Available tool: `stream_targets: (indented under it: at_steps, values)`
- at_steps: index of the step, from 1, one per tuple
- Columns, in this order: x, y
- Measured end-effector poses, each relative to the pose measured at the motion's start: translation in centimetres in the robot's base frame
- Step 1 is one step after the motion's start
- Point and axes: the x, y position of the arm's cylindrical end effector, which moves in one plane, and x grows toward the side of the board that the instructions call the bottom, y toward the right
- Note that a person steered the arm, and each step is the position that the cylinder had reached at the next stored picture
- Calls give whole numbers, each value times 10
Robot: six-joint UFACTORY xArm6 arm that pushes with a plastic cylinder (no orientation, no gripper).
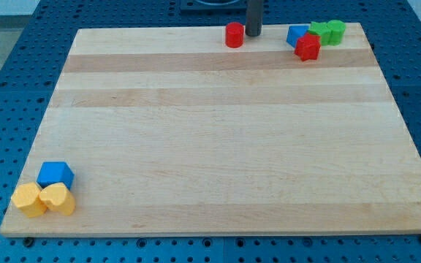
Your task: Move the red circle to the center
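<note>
my tip [253,34], the lower end of the straight dark rod, stands on the board near the middle of the view's top edge. there is no claw here to be released, clenched or grasping; the rod holds nothing and can only push. just beside it, on the view's left, sits the small red circle block [234,35], a short red cylinder; whether the two touch or a thin gap lies between them i cannot tell. the red circle is close to the top edge of the pale wooden board [218,139], well apart from the board's middle.

further to the view's right along the same edge lies a cluster: a blue block [296,34] of unclear shape, a red block [308,47] touching it at the lower right, then a green block [319,32] and a second green block [335,31] side by side.

at the view's bottom left corner a blue cube-like block [55,174] sits above a yellow block [28,199] and a yellow heart-like block [58,198], all pressed together.

the board rests on a blue perforated table [20,80].
</note>
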Motion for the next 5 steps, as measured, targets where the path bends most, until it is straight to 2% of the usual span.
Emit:
stream_targets:
  at_steps: [1, 2, 3, 5]
  values:
    - [1, -14]
    - [16, -63]
    - [30, -71]
    - [87, -64]
